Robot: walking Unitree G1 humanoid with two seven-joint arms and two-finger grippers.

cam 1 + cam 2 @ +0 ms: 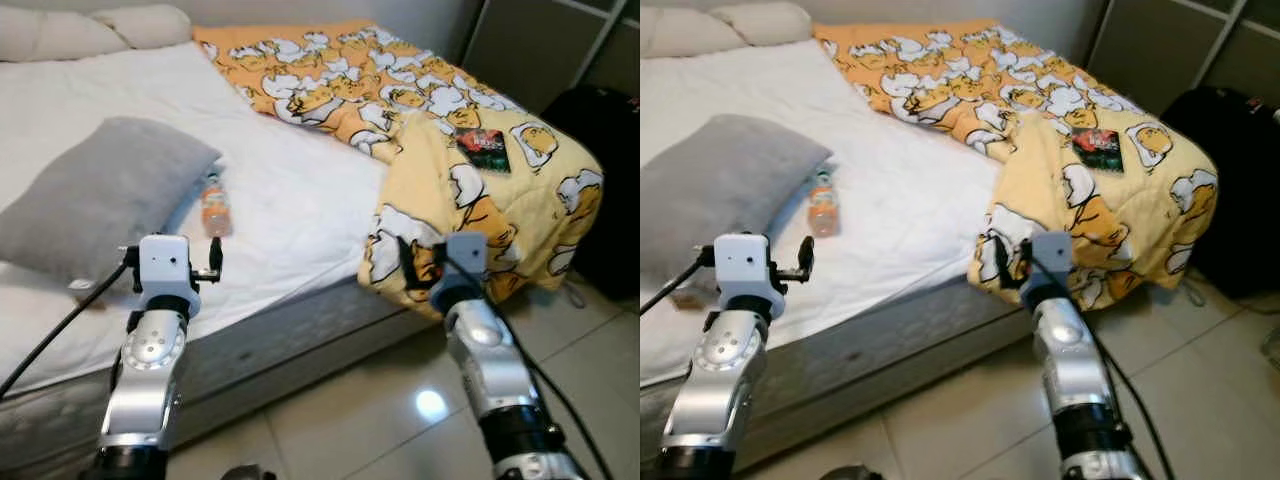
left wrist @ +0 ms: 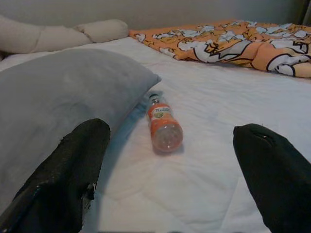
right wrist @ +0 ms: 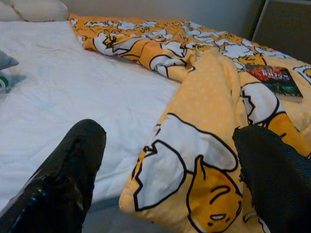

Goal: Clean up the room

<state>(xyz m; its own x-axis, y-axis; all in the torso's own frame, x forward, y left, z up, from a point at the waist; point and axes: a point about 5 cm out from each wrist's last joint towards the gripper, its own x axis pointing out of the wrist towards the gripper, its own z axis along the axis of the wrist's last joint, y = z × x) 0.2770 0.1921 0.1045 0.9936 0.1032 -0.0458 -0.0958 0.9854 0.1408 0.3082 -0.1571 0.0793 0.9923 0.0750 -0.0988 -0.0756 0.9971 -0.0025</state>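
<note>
Bed (image 1: 300, 210): covered by a white sheet, its near edge running across in front of both arms; the tiled floor (image 1: 380, 400) lies below that edge.
Bottle (image 1: 215, 207): small, empty, with an orange label and a dark cap; lies on its side on the sheet, not far in from the bed's near edge, just beside the grey pillow's right end.
Grey pillow (image 1: 105, 195): lies flat on the left part of the bed, one end reaching close to the near edge.
Cream pillows (image 1: 90, 28): two, at the far left corner of the bed, against the wall.
Blanket (image 1: 400, 110): yellow and orange with a cartoon print; runs from the far edge of the bed down to the near right corner, where it bunches up and hangs over the edge.
Book (image 1: 483, 148): dark cover, lying flat on top of the bunched blanket near the right corner.
Left gripper (image 2: 170, 160): held over the bed's near edge, pointing at the bottle; its fingers are spread wide apart with nothing between them, the bottle well ahead of the tips.
Right gripper (image 3: 170, 165): held at the near right corner, facing the overhanging blanket; fingers wide apart, holding nothing, the blanket's fold just ahead of them.
Dark bag (image 1: 605, 150): stands on the floor past the bed's right side.
</note>
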